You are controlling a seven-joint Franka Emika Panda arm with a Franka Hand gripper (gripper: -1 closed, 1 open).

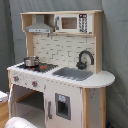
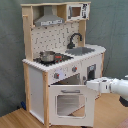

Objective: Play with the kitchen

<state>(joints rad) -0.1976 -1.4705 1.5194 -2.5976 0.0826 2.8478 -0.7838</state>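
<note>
- The kitchen (image 1: 60, 65) (image 2: 62, 60) stands against a grey curtain (image 1: 117, 50).
- In the second exterior view, the white arm (image 2: 115, 86) reaches level toward the oven door (image 2: 67, 102), which hangs open.
- The gripper (image 2: 89, 84) sits beside the door's top edge; whether its claw is open or closed cannot be told.

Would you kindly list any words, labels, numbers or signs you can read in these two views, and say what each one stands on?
No text can be read in either exterior view.
Toy microwave keypad: rows of small marks, too blurred to read.
Knobs on the kitchen front: red marks only, no legible characters.
Robot arm: no readable label.
</note>
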